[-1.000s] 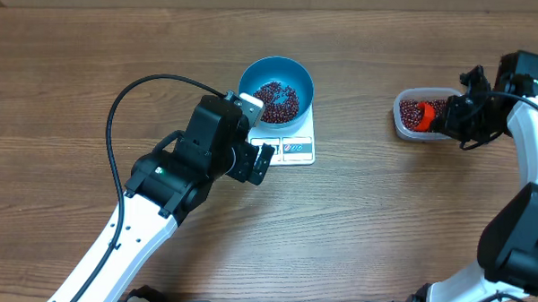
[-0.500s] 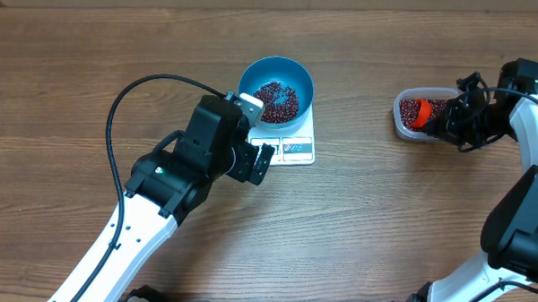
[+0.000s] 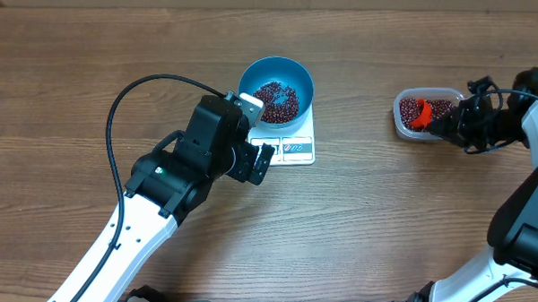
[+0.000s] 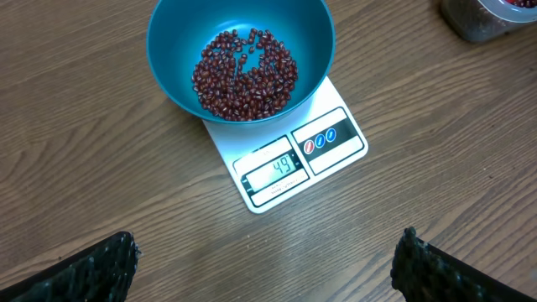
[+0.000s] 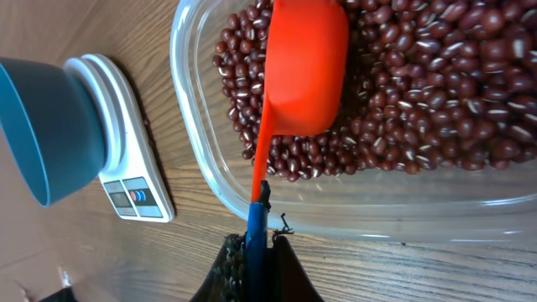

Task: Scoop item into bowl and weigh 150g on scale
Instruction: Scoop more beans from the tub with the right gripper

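The blue bowl (image 3: pixel 277 80) stands on the white scale (image 3: pixel 298 150) and holds a shallow layer of dark red beans (image 4: pixel 245 74). In the left wrist view the scale's display (image 4: pixel 281 168) reads 49. My left gripper (image 4: pixel 264 277) hovers wide open over bare table just in front of the scale, with nothing between its fingers. My right gripper (image 5: pixel 256 252) is shut on the blue handle of an orange-red scoop (image 5: pixel 306 67). The scoop's cup lies over the beans (image 5: pixel 419 92) inside the clear tub (image 5: pixel 193 159). From above, the scoop (image 3: pixel 421 113) sits at the tub's middle.
The clear tub (image 3: pixel 403 127) sits at the table's right, well apart from the scale. The left arm's black cable (image 3: pixel 118 110) loops over the table to the left. Bare wooden table lies between the scale and the tub.
My right gripper has turned and the scoop has turned in the tub, showing narrower from above. The left arm, bowl and scale have not moved.
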